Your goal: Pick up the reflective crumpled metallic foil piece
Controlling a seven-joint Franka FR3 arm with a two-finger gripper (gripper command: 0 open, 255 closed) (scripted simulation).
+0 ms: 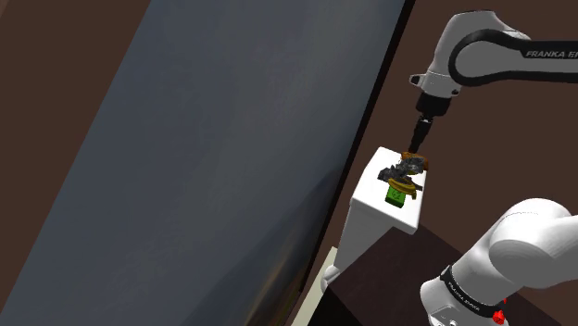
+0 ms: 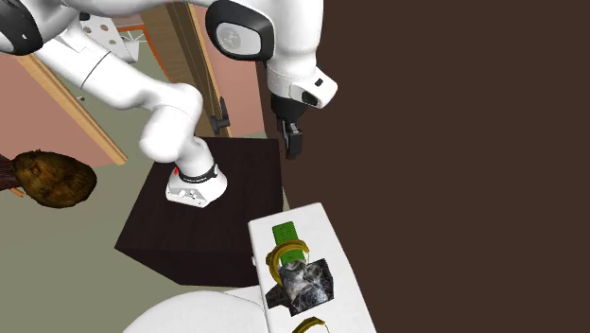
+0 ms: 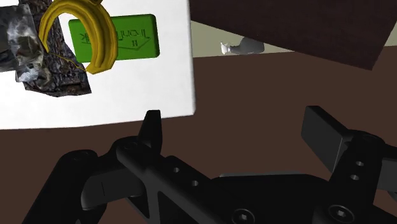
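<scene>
Fingers (image 3: pixel 153 130) spread wide, clasping nothing. Gripper (image 2: pixel 291 142) hanging at 12 o'clock from one white top (image 2: pixel 333 236) in second exterior view, well apart. Lying on top: one foil (image 2: pixel 304 282), one green block (image 2: pixel 285 232) at its 11 o'clock, two yellow rings (image 2: pixel 288 255), one between them.
</scene>
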